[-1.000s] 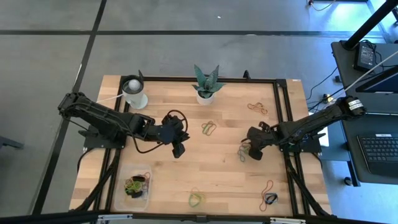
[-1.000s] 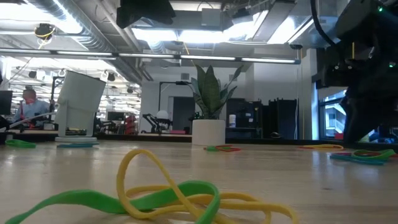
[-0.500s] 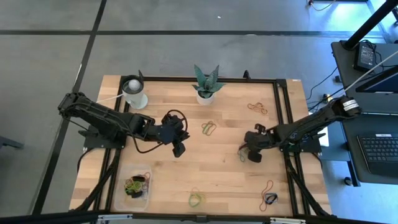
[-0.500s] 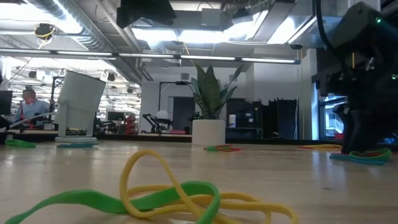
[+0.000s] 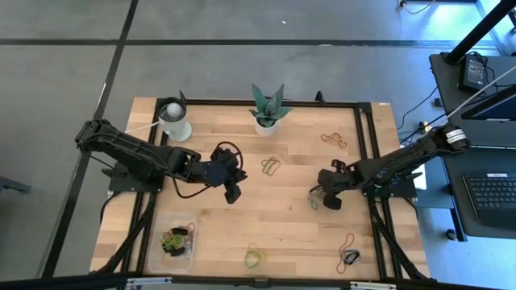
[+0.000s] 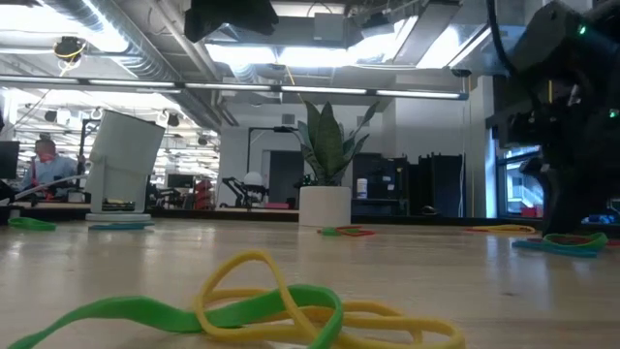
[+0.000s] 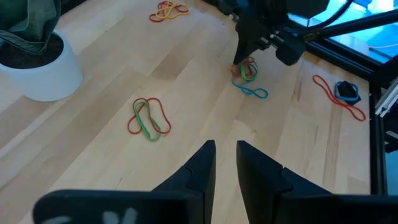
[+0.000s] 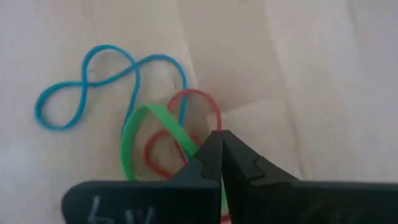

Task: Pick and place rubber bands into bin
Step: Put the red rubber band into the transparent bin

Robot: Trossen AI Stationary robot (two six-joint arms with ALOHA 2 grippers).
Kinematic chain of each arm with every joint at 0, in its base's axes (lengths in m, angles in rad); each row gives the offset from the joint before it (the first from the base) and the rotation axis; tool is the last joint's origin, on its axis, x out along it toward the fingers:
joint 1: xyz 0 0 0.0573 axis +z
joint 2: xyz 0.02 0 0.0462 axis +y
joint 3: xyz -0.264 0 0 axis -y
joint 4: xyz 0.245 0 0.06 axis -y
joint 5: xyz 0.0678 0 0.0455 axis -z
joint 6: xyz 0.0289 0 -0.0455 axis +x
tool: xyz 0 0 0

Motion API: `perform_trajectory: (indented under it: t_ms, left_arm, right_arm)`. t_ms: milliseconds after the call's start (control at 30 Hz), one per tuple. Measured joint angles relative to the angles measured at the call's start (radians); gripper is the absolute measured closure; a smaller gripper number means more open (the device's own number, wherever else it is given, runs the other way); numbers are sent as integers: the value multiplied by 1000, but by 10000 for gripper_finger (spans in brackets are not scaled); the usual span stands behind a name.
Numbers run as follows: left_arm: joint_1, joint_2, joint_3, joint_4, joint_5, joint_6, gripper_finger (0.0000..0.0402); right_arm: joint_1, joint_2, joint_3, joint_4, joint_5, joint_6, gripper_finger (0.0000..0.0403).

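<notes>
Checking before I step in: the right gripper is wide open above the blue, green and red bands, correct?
Not open. The right wrist view shows the right gripper shut, fingertips together on the red band and green band, beside the blue band.

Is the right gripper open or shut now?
Shut. In the right wrist view the right gripper has its fingertips together, on the red and green rubber bands.

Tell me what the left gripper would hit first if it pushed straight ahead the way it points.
Probably the bare table top ahead of the left gripper, though depth is hard to judge. The right gripper lies farther off.
</notes>
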Motion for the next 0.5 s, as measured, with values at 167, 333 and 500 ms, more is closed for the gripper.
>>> perform_trajectory:
  t_ms: [167,333,500]
  left_arm:
    - [0,0,0,0,0,0,343]
    - [0,0,0,0,0,0,343]
    - [0,0,0,6,-3,0,343]
  right_arm:
    - [0,-72,36,-93,8,-6,401]
    - [1,-138,38,-93,12,-1,402]
    - [1,-227,67,-133,20,3,402]
